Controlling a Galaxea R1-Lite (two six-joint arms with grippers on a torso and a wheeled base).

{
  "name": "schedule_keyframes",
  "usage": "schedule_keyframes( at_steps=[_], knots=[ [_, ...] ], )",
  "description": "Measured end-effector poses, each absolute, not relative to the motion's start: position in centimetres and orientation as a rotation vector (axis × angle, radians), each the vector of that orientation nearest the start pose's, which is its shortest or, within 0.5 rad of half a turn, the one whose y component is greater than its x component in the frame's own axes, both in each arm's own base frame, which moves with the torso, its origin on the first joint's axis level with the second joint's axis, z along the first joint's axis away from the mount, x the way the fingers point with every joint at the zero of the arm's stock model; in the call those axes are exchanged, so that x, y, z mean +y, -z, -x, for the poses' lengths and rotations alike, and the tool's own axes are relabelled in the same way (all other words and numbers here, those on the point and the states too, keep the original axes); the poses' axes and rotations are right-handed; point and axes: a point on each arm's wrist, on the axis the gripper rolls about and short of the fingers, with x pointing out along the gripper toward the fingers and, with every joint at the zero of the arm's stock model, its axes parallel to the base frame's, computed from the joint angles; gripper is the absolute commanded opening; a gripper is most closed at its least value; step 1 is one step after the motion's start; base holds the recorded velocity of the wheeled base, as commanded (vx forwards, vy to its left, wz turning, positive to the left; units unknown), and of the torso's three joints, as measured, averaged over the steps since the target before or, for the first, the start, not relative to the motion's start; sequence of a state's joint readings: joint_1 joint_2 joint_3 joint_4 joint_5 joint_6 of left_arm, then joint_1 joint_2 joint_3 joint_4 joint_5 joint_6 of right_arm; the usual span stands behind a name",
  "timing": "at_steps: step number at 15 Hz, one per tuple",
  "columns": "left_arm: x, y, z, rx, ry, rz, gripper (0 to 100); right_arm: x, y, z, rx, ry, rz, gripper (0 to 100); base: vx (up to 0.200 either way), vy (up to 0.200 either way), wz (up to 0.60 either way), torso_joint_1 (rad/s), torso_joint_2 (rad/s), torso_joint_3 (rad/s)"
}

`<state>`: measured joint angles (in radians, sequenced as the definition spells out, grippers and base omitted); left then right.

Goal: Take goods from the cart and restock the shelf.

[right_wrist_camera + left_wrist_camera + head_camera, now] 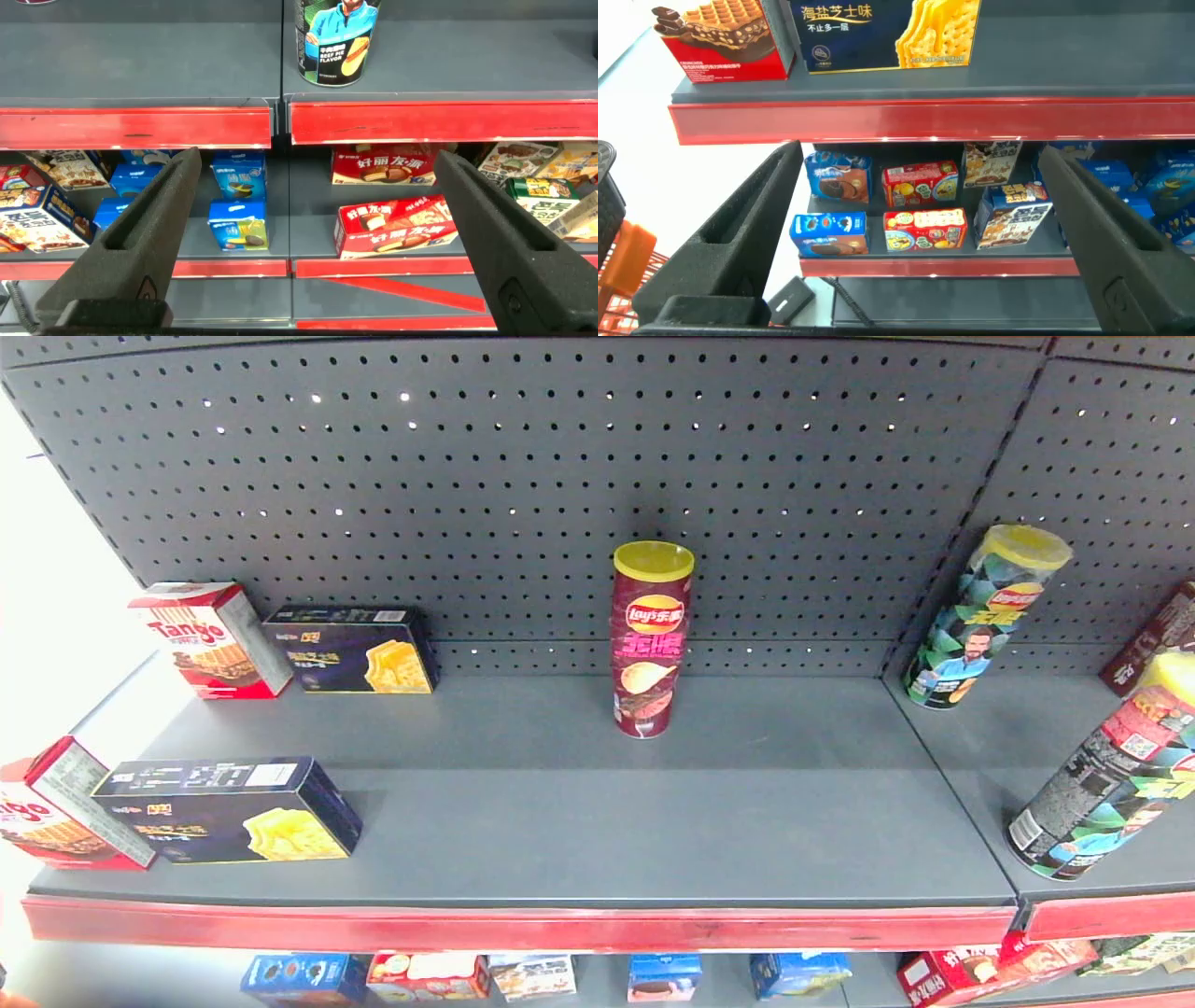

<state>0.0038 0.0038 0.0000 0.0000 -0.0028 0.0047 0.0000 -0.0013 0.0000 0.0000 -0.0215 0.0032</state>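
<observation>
A dark red chip can [650,638] with a yellow lid stands upright at the middle back of the grey shelf [579,821]. Two green-patterned chip cans [986,616] [1111,784] stand on the shelf section to the right. On the left are two red wafer boxes [211,638] [58,807] and two dark cracker boxes [355,650] [233,810]. My left gripper [920,238] is open and holds nothing, below the shelf's red front edge [934,119]. My right gripper [318,238] is open too, below the right section, under a green can [338,42].
Lower shelves hold blue, red and white snack boxes [920,215] [397,224]. A black basket rim and an orange part [621,261] sit beside the left gripper. The pegboard back wall [560,476] closes the shelf behind. Open shelf floor lies around the dark red can.
</observation>
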Motion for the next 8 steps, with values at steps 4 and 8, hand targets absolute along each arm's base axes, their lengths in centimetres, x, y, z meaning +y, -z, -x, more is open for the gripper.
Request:
schedule_keyframes(
  at_steps=[4, 8],
  knots=[
    [-0.01, -7.56, 2.25, 0.004, 0.000, -0.006, 100, -0.05, -7.55, 2.29, -0.001, 0.021, -0.002, 100, 0.000, 0.000, 0.00, 0.000, 0.00, 0.000],
    [-0.02, -7.56, 2.24, 0.005, 0.001, -0.003, 100, -0.05, -7.55, 2.29, -0.001, 0.022, -0.004, 100, 0.000, 0.000, 0.15, 0.002, 0.00, 0.001]
  ],
)
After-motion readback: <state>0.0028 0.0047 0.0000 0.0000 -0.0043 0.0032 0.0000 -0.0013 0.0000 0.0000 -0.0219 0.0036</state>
